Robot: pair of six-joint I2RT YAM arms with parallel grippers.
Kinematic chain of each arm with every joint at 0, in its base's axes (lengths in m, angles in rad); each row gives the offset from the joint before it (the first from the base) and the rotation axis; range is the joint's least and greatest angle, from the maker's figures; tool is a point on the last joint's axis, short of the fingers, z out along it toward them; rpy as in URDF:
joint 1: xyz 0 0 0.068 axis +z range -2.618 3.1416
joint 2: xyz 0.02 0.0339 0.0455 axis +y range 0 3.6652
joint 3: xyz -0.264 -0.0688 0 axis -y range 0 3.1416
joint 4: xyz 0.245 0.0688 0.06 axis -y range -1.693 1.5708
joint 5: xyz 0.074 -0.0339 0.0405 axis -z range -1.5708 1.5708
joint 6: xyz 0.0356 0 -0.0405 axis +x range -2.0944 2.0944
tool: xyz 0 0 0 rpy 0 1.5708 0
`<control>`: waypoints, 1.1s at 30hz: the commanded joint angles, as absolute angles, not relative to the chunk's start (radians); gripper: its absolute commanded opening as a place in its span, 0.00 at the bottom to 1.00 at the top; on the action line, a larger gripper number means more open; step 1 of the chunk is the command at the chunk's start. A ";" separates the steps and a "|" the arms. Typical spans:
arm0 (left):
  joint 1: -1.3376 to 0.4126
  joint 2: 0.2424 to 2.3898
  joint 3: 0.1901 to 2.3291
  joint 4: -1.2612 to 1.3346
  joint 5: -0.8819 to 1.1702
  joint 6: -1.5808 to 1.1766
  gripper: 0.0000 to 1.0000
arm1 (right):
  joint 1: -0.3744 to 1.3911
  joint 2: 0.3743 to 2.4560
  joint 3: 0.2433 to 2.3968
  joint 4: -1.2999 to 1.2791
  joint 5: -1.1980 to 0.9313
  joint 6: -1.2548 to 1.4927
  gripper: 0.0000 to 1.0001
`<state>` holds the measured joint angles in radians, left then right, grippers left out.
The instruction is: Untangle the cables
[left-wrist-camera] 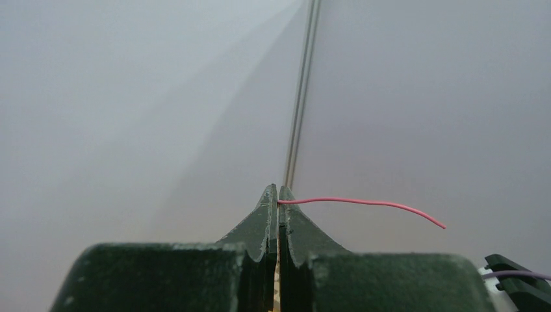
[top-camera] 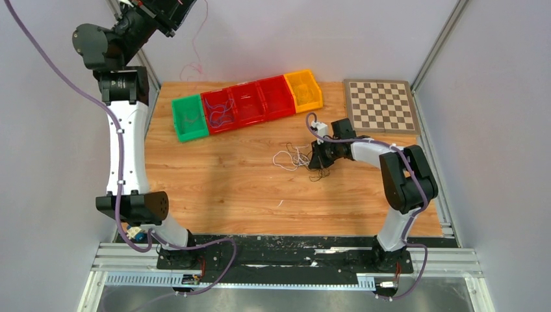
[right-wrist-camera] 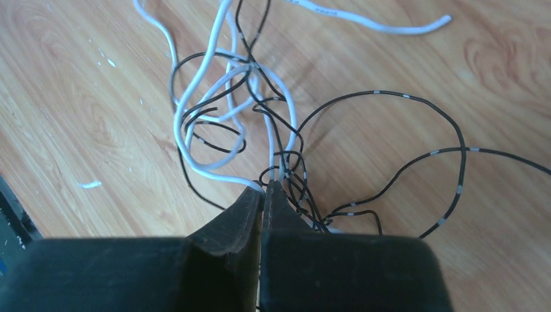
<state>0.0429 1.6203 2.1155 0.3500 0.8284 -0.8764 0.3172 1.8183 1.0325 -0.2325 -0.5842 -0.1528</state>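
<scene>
A tangle of white cable (right-wrist-camera: pixel 195 110) and thin black cable (right-wrist-camera: pixel 416 97) lies on the wooden table (top-camera: pixel 227 188), right of its middle; it also shows in the top view (top-camera: pixel 294 158). My right gripper (right-wrist-camera: pixel 265 188) is low on the tangle's right side (top-camera: pixel 320 160), shut on the white cable where black strands cross it. My left gripper (left-wrist-camera: pixel 278 192) is raised high at the back left, shut on a thin pink cable (left-wrist-camera: pixel 364 202). That cable hangs down toward the table's back edge (top-camera: pixel 197 52). The left fingertips lie beyond the top view's edge.
A row of bins stands at the back: green (top-camera: pixel 190 117), three red (top-camera: pixel 250 103), yellow (top-camera: pixel 304 90). The leftmost red bin holds a purple cable (top-camera: pixel 217 114). A chessboard (top-camera: pixel 381 106) lies at the back right. Grey walls enclose the table.
</scene>
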 commanded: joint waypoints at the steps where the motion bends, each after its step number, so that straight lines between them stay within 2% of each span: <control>1: 0.088 1.617 2.126 0.327 0.828 -0.864 0.00 | 0.286 1.771 1.025 -0.325 -0.639 -0.197 0.02; 5: 0.132 1.589 2.008 0.313 0.841 -0.837 0.00 | 0.284 1.736 1.046 -0.362 -0.687 -0.237 0.04; 13: 0.190 1.575 1.822 0.271 0.857 -0.733 0.00 | 0.280 1.690 1.083 -0.439 -0.734 -0.316 0.00; 26: 0.239 1.705 1.768 0.238 0.832 -0.587 0.00 | 0.274 1.700 1.125 -0.483 -0.719 -0.360 0.00; 33: 0.295 1.753 1.665 0.156 0.754 -0.318 0.00 | 0.271 1.730 1.165 -0.502 -0.729 -0.366 0.00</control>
